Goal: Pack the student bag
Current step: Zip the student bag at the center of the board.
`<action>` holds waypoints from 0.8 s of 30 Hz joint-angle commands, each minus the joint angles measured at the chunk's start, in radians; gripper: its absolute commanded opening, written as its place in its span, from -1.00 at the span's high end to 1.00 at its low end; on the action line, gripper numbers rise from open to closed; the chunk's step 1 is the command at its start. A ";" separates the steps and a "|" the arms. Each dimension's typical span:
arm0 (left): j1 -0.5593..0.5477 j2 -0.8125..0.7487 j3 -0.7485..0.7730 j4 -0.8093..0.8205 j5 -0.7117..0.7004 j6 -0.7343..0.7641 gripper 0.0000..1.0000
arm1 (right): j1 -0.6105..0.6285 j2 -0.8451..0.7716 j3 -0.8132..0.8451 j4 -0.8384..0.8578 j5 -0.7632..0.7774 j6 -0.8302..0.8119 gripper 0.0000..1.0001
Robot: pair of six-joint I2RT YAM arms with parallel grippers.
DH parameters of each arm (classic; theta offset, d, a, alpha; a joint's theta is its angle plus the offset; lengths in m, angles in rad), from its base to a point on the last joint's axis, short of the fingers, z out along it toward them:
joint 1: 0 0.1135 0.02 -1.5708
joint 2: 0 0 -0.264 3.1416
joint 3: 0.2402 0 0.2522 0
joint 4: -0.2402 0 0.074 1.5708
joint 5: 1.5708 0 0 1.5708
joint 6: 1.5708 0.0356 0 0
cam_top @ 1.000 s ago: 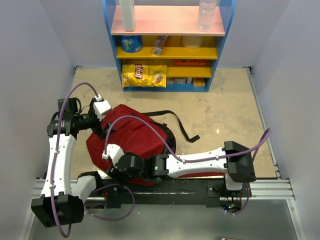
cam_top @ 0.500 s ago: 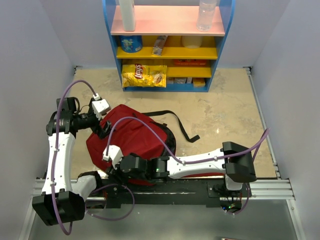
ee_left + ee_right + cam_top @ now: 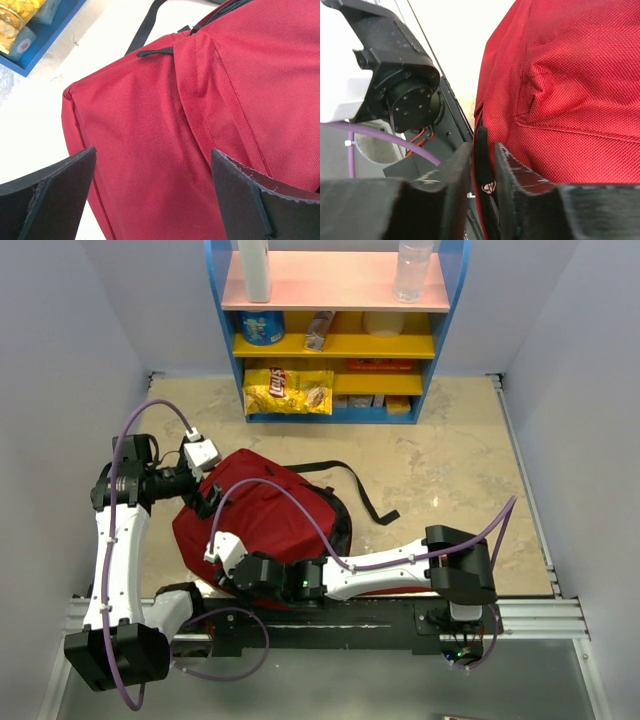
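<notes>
1. At the near left of the table, the student bag lies on its side between the two arms, a dark-red lump with a black strap trailing off to the right.
2. The left gripper hangs at the bag's far left corner. In its wrist view the left gripper has its jaws spread as wide as they go, one finger on each side of the red cloth below, and it holds nothing.
3. The right gripper is low at the bag's near edge, its arm stretched leftwards along the front of the table.
4. In the right wrist view the right gripper has its jaws drawn in to a narrow gap. A black zip band on the bag's edge fills that gap, with a finger against it on each side. A small metal piece shows on the band.
5. Beside that, the red cloth bulges to the right, and a black motor housing with a purple cable sits to the left.
6. At the far edge stands a blue shelf with a yellow chip bag on its lowest level.
</notes>
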 commanded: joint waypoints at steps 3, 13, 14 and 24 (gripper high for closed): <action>0.012 -0.012 0.024 -0.010 0.030 0.040 -1.00 | -0.004 0.017 0.040 0.058 0.043 0.025 0.55; 0.012 -0.021 0.011 -0.016 0.023 0.062 -1.00 | -0.004 0.011 0.033 0.073 0.049 0.051 0.98; 0.012 -0.021 0.008 -0.016 0.020 0.065 -1.00 | -0.004 0.008 0.025 0.078 0.053 0.052 1.00; 0.012 -0.032 -0.004 -0.033 0.021 0.091 -1.00 | -0.004 -0.057 -0.039 0.116 0.083 0.092 1.00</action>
